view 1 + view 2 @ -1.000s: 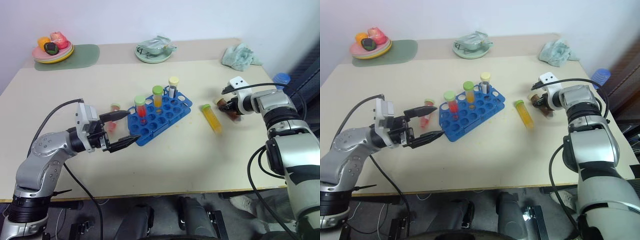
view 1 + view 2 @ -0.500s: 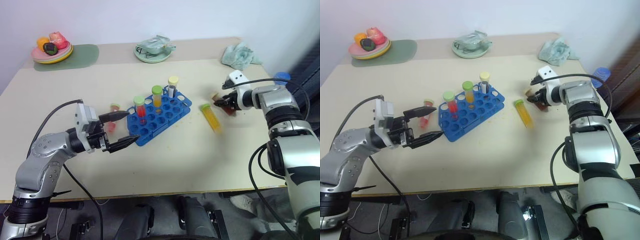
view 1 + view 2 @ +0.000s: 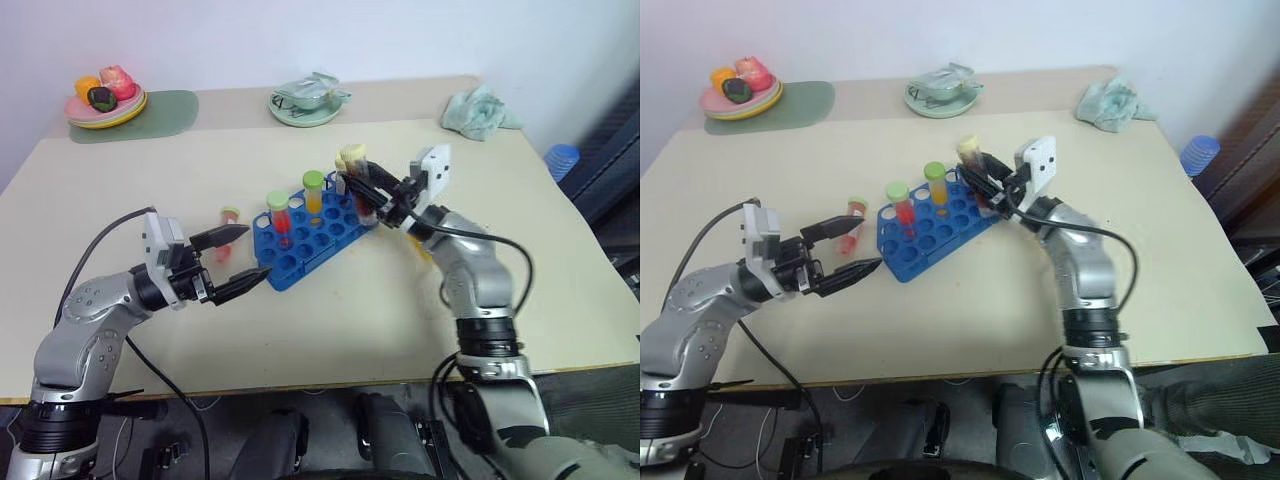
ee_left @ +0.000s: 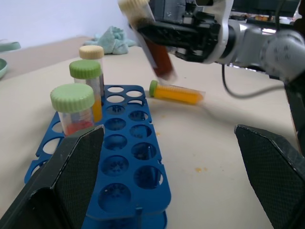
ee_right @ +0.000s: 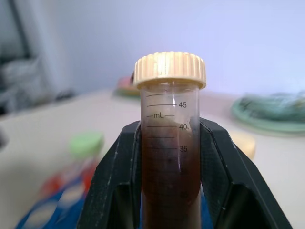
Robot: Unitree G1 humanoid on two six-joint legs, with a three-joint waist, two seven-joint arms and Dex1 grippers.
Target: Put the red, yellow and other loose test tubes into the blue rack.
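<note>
Moved since earlier: right gripper (image 3: 375, 195) has swung from the tabletop's right side, beyond the yellow tube, across to the far end of the blue rack (image 3: 318, 232), carrying the brown tube (image 4: 153, 47) with it; left gripper (image 3: 240, 258) has hardly shifted.
Right gripper: closed on the brown tube, its two black fingers clamping the tube's body below the cream cap.
Left gripper: jaws wide apart and empty, hovering just beside the rack's near-left end.
Brown tube: held in the air above the rack's far corner, near the clear tube (image 3: 346, 168) standing there; long axis steeply tilted, cap uppermost and leaning towards the robot's left, bottom end pointing down to the rack. Not yet over a hole, as far as I can judge.
Yellow tube (image 4: 175, 92): lying flat on the tabletop (image 3: 330, 330) just to the right of the rack, long axis roughly level, green cap end nearest the rack.
Pinkish-red tube (image 3: 227, 232): lying on the tabletop left of the rack, beside the left gripper's upper finger, pale green cap at its far end.
Rack contents: three capped tubes stand upright in the far row.
Progress: none of the three loose tubes seated yet; brown is in hand, while yellow and pinkish-red remain to be picked up.
</note>
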